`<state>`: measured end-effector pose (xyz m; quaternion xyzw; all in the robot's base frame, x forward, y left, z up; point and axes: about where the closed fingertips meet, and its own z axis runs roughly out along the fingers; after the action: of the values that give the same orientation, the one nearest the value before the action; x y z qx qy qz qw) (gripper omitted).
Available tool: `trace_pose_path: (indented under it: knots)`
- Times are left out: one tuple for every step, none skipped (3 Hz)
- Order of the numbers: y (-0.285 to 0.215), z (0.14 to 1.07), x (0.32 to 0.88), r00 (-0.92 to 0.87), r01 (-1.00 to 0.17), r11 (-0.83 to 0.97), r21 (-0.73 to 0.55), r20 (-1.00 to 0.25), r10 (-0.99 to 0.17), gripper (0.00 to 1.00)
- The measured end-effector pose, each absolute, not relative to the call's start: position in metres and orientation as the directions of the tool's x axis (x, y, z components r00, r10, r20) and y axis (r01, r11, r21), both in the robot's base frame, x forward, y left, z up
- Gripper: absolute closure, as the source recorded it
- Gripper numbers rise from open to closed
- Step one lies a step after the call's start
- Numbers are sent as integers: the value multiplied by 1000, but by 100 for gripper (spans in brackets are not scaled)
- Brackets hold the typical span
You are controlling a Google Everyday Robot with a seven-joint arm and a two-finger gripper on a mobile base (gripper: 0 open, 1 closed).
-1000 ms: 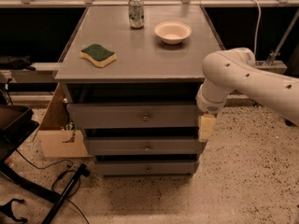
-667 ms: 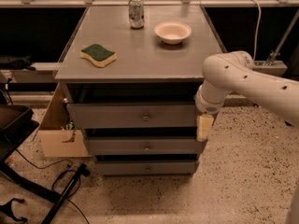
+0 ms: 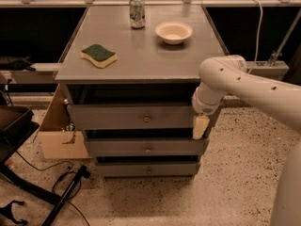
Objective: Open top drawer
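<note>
The top drawer (image 3: 117, 117) is the widest grey front of three, just under the tabletop, with a small round metal knob (image 3: 146, 118) at its centre. A dark gap shows above its front. My gripper (image 3: 201, 126) hangs from the white arm that reaches in from the right. It is at the right end of the top drawer's front, well to the right of the knob, with its pale tip pointing down over the front's lower right corner. I cannot tell whether it touches the drawer.
Two narrower grey drawers (image 3: 146, 147) sit below. On the tabletop are a green sponge (image 3: 99, 55), a can (image 3: 137, 12) and a white bowl (image 3: 174, 32). A cardboard box (image 3: 59, 135) stands at the cabinet's left. A black stand (image 3: 14, 131) and cables (image 3: 70, 182) are on the floor.
The gripper has edged slightly to the left along the drawer's front. The top drawer has not visibly moved.
</note>
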<state>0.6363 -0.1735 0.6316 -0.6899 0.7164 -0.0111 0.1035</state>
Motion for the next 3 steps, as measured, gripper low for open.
trace_pose_path:
  knots:
    - [-172,625,633,-32,-989,51,-142,-136,-990,39]
    - [-173,630,628,-39,-990,55,-129,-121,-992,70]
    - [-173,635,628,-39,-990,55,-129,-121,-992,93]
